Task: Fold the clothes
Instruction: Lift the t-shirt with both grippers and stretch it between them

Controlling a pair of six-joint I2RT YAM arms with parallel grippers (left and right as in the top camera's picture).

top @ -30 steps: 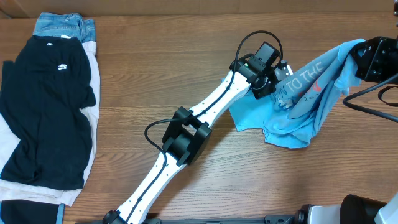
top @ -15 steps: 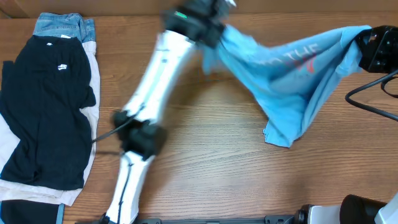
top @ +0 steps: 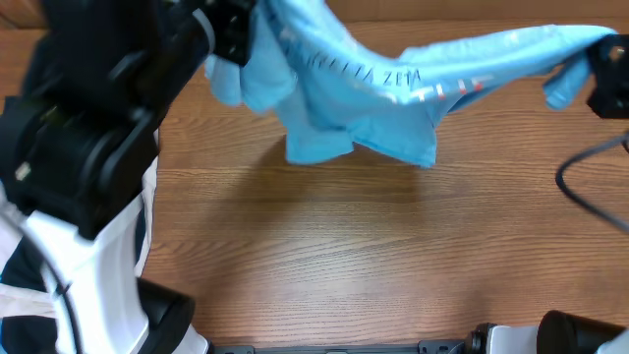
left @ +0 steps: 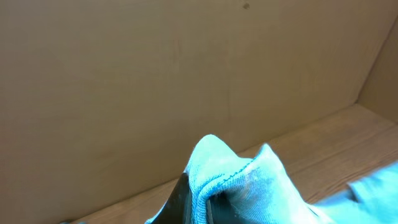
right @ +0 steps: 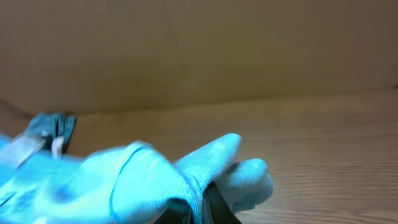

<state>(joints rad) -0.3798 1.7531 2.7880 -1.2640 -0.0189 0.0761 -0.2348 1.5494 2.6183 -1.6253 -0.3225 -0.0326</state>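
While strung above the far side of the counter (top: 344,256), risks slipping from either pinch.

Far left of counter: left end effector (top: 228,39) closed tight on a bunched fold of T-shirt (top: 393,74). Only a small wad between the fingers (left: 181,200) in the wrist view; liable to pull free under a sharp tug.

Over counter's far middle: sagging in a shallow swag, lower hem dangling, apparently clear of the wood. Likely to land creased or doubled if lowered without spreading first.

Far right of counter: right end effector (top: 609,84) clamped on another gathered corner. Liable to strain at thin seams if over-stretched.

Thin, limp knit, sky-blue, matte. White print with a touch of red, distorted by folds. Wood-grain counter, smooth, probably low grip; prone to letting cloth slide when dragged.
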